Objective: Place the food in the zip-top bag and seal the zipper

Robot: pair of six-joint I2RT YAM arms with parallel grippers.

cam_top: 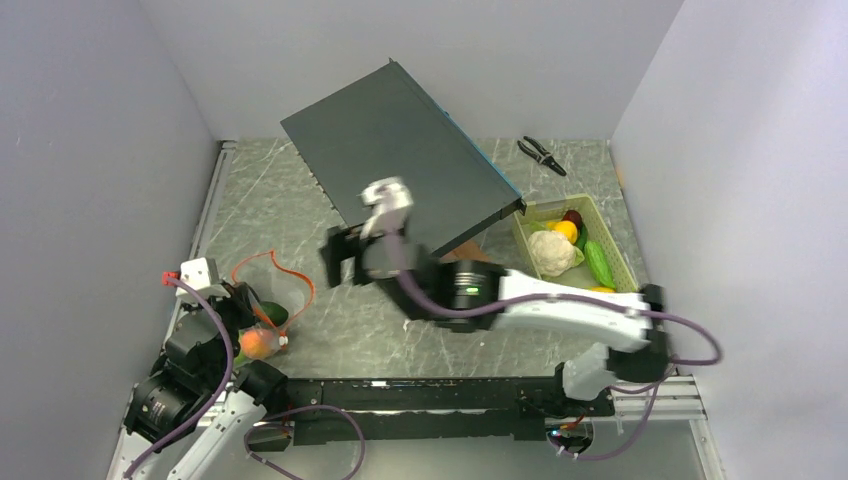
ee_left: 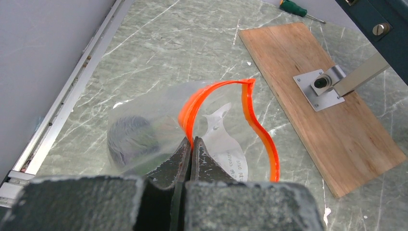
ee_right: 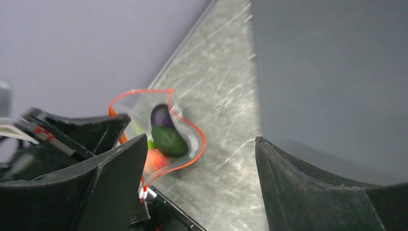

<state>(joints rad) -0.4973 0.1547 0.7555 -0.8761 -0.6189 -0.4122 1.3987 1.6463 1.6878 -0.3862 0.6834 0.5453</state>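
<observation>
Top view: the zip-top bag (cam_top: 272, 292) sits on the left, but the cauliflower (cam_top: 552, 252) and more are waiting in the tray (cam_top: 622, 265). Left wrist: the left gripper (ee_left: 190, 144) is pinched shut on the zipper (ee_left: 262, 139), mouth gaping open. Right wrist: the right gripper (ee_right: 202, 144) is spread wide and empty; the eggplant (ee_right: 161, 115), avocado (ee_right: 169, 140) and orange (ee_right: 155, 160) are bagged. Sealing's not done yet.
</observation>
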